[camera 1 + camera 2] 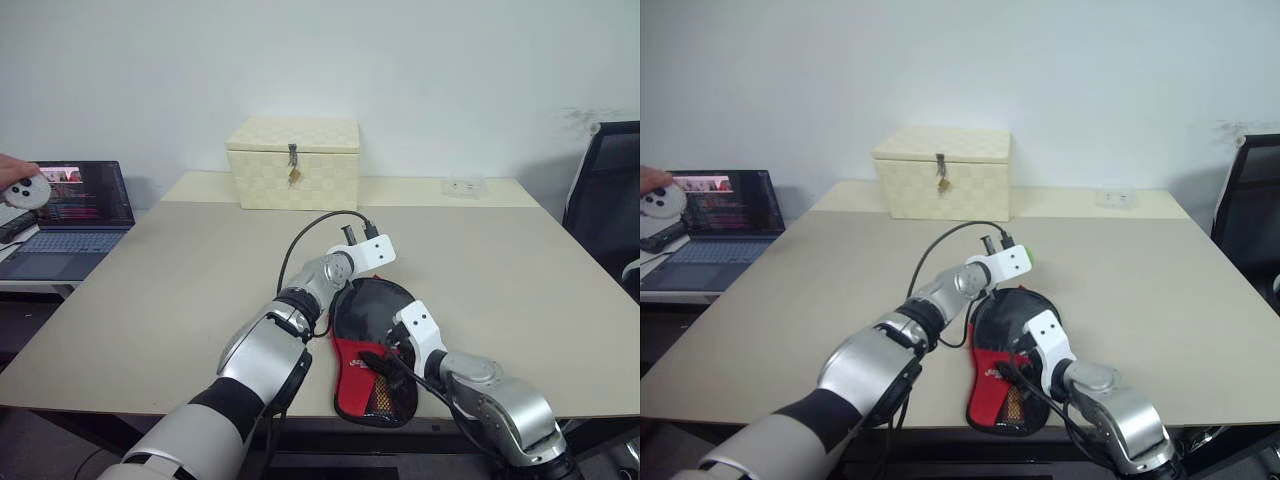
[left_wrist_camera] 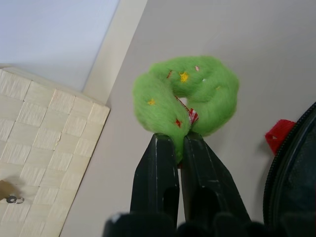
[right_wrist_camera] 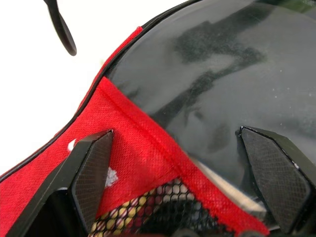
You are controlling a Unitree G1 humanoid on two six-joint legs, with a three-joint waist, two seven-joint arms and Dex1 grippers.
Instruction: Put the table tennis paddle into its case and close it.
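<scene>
The case (image 1: 372, 345) lay flat near the front edge of the table (image 1: 500, 260), where the left gripper (image 2: 180, 148) pinched the green fuzzy zipper pull (image 2: 190, 96) at the case's far end while the right gripper (image 3: 173, 163) rested on it with fingers spread wide.
</scene>
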